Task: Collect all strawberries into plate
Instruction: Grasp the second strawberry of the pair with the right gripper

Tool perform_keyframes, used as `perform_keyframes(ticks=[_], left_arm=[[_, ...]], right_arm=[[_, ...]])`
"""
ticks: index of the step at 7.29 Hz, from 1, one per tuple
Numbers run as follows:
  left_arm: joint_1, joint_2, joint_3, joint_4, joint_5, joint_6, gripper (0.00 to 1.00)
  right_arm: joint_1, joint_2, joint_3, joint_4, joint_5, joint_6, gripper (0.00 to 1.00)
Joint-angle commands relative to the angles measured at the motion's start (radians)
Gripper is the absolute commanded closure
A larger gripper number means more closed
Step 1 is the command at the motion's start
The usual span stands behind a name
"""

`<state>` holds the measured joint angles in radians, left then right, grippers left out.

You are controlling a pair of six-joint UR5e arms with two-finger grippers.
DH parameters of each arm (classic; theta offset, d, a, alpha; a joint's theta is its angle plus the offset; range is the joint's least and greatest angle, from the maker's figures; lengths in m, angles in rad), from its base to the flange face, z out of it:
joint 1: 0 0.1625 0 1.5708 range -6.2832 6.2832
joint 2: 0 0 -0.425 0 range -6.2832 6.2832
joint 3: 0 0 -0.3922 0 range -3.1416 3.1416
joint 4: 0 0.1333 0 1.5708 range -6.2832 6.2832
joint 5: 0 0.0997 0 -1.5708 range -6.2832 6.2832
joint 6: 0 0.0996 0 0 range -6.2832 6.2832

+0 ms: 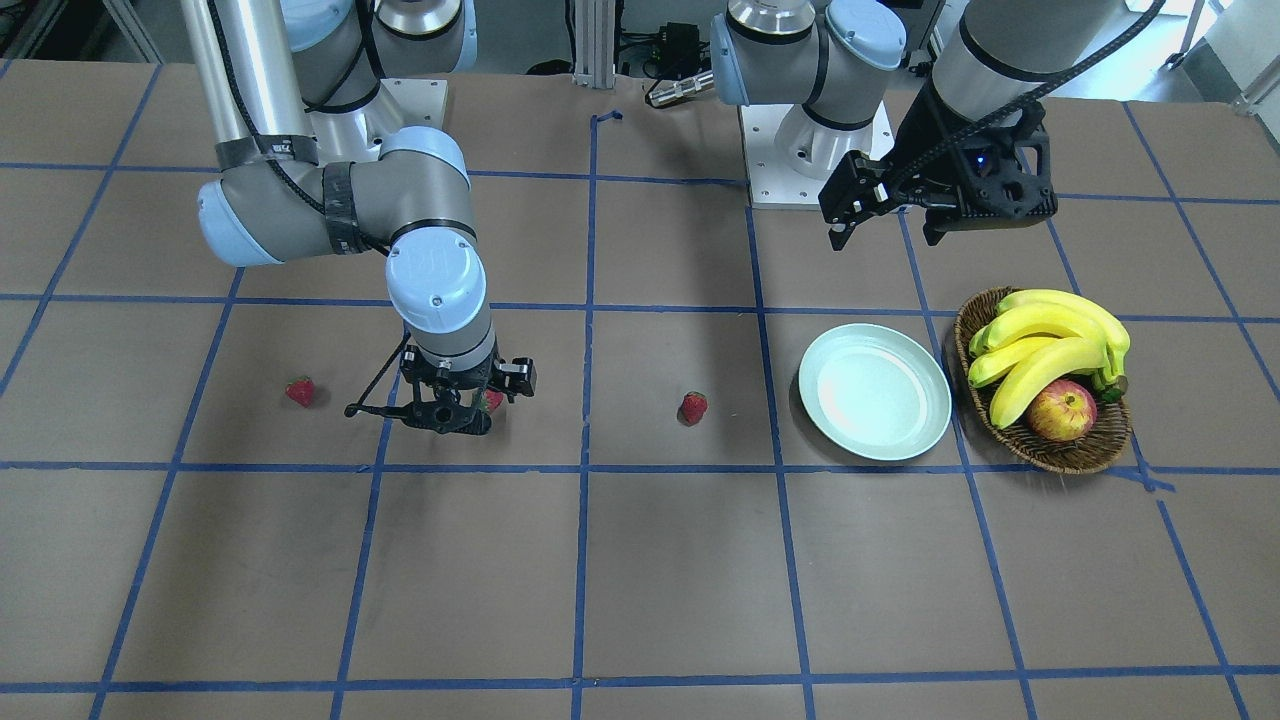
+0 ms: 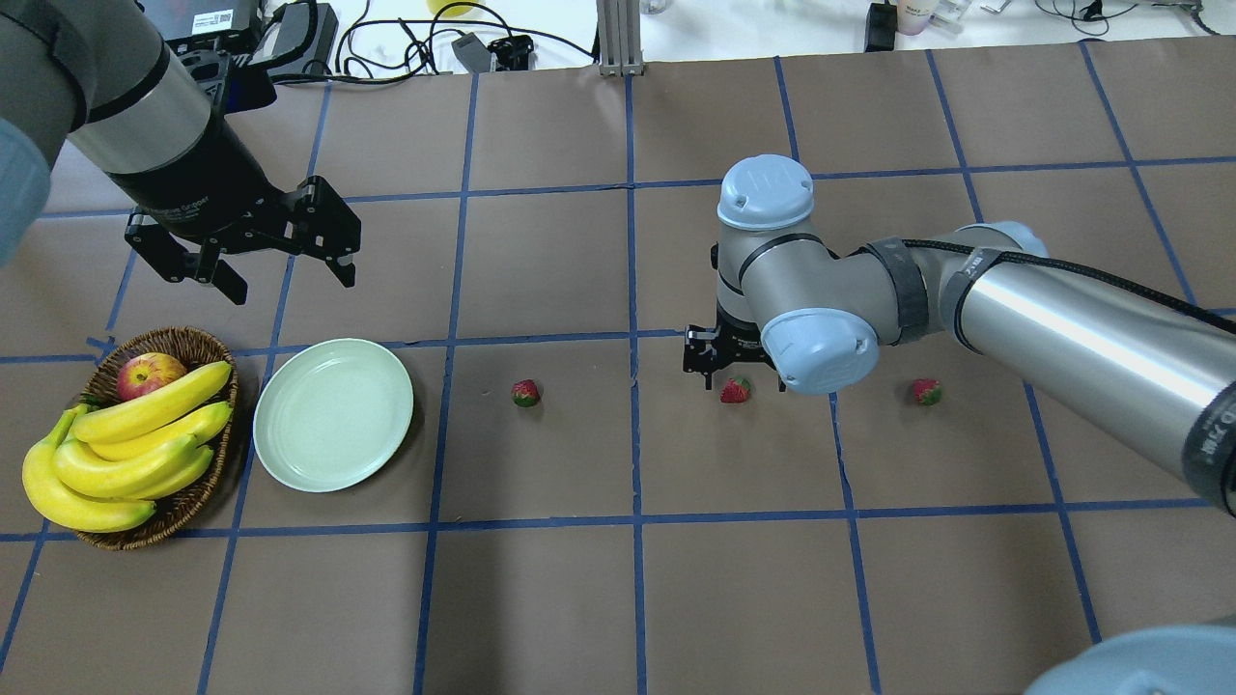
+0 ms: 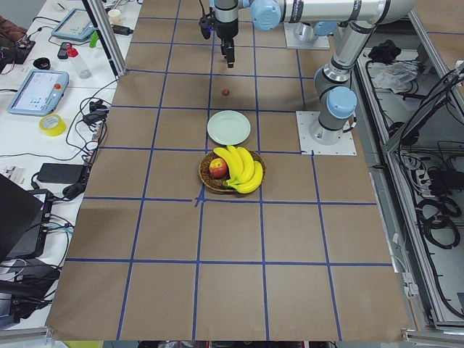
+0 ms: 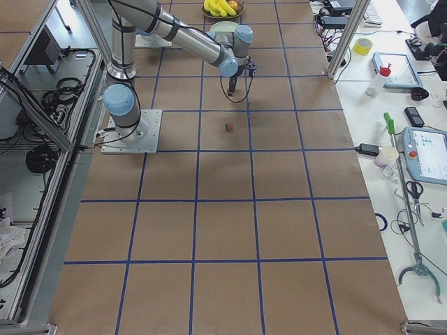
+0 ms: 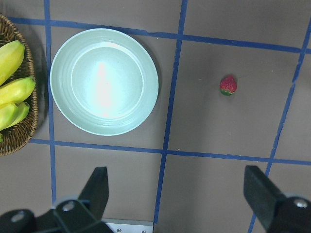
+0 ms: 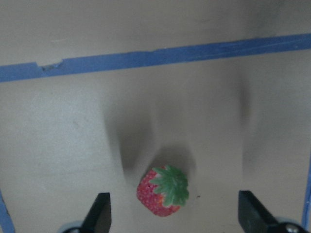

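Three strawberries lie in a row on the brown table. The middle strawberry [image 2: 735, 390] [image 6: 163, 191] sits between the fingers of my right gripper [image 6: 175, 213] [image 1: 455, 412], which is open and low over the table without touching the berry. One strawberry [image 2: 524, 393] [image 1: 694, 407] [image 5: 228, 85] lies near the plate. Another strawberry [image 2: 927, 391] [image 1: 300, 391] lies at the far end. The pale mint plate [image 2: 333, 413] [image 1: 875, 405] [image 5: 104, 81] holds nothing. My left gripper [image 2: 288, 282] [image 1: 885, 238] [image 5: 178, 194] is open and empty, raised beyond the plate.
A wicker basket [image 2: 183, 502] [image 1: 1060, 455] with bananas [image 2: 126, 449] and an apple [image 2: 147, 373] stands right beside the plate. Blue tape lines mark a grid on the table. The arm bases [image 1: 800, 150] are at the robot's edge.
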<state>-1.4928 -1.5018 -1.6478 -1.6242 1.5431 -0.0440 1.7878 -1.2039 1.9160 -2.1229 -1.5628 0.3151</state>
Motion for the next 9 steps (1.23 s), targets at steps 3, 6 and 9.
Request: perform_keyframes(ticks=[3, 6, 9], left_arm=[[-0.001, 0.0, -0.006, 0.001, -0.001, 0.001, 0.0], [-0.001, 0.0, -0.004, 0.003, -0.001, 0.001, 0.0], [-0.001, -0.002, -0.004, 0.001, 0.0, 0.009, 0.0]], right_arm=[[0.001, 0.029, 0.008, -0.038, 0.03, -0.002, 0.66], [0.01, 0.02, -0.004, -0.026, 0.065, 0.008, 1.0], [0.063, 0.024, -0.115, 0.007, 0.312, 0.231, 1.0]])
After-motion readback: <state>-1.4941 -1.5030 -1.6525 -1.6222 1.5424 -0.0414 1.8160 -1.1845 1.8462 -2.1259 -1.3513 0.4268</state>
